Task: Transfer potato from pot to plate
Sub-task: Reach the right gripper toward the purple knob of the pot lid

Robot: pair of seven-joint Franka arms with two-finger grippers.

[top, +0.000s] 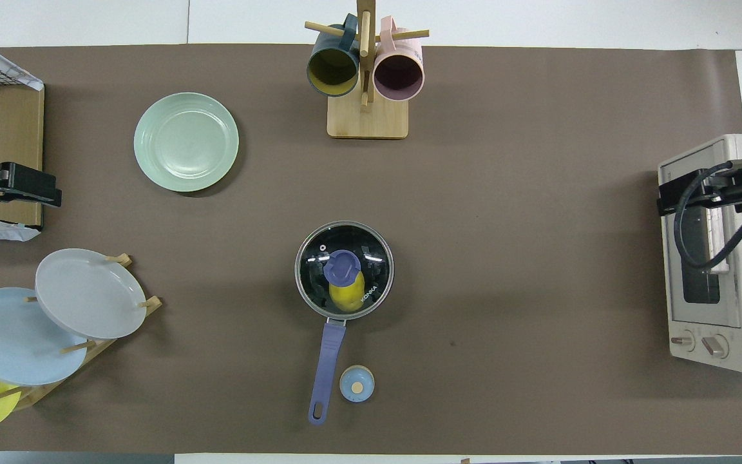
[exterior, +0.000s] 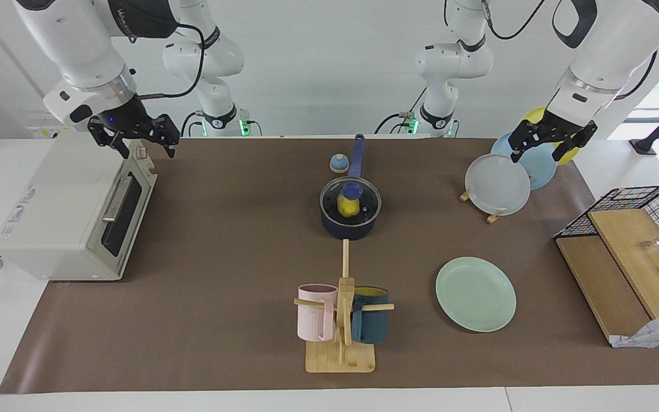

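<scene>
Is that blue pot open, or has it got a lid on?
Lid on: a glass lid with a blue knob covers the pot; the potato shows through it.

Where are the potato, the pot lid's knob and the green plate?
potato (top: 347, 296): overhead view, yellow body seen through the glass lid.
lid knob (top: 343, 267): overhead view, top of the blue knob.
green plate (exterior: 476, 293): facing view, bare middle of the plate.

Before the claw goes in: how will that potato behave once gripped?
The potato looks lumpy and oval, so it may twist between fingers and probably rolls if dropped on the plate. It appears small, likely light. A glass lid covers the pot, so it can't be reached yet.
</scene>
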